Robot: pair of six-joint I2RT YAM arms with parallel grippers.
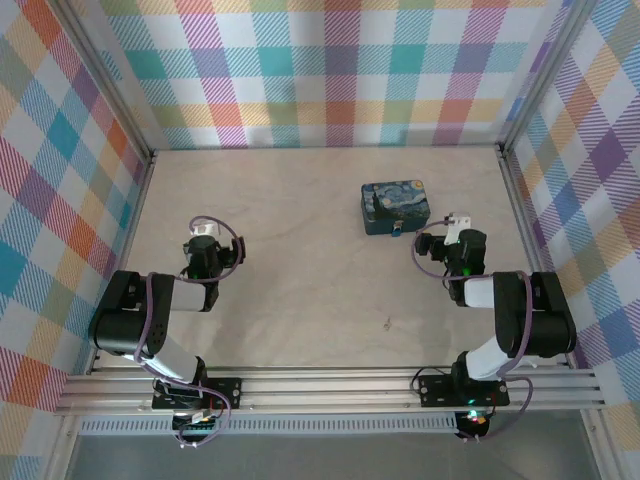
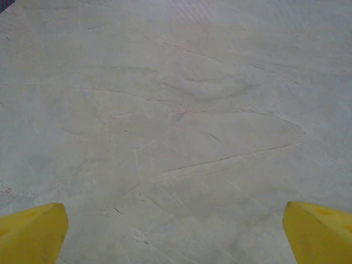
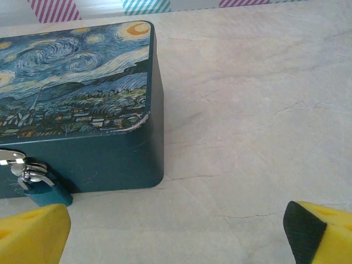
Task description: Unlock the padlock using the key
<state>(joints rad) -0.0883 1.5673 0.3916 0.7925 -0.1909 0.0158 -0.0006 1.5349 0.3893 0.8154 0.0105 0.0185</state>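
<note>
Padlock (image 3: 48, 192) not yet touched, I'd say: left gripper (image 2: 176, 234) and right gripper (image 3: 176, 234) both gape wide, holding nothing. Just past the right one it hangs, apparently locked, on the tin's (image 3: 77, 82) front clasp. Fetching the key and turning it both remain.

The left arm (image 1: 135, 320) and the right arm (image 1: 530, 320) are each built of bulky black joint housings and a white tube link, with a purple cable (image 1: 149, 310) looping along the side. A small green light (image 1: 466, 268) glows near the wrist. The left hand (image 2: 176, 234) has yellow wedge-shaped fingers (image 2: 33, 234). The right hand (image 3: 176, 234) matches, with one pad (image 3: 301, 230) faced in black.
</note>
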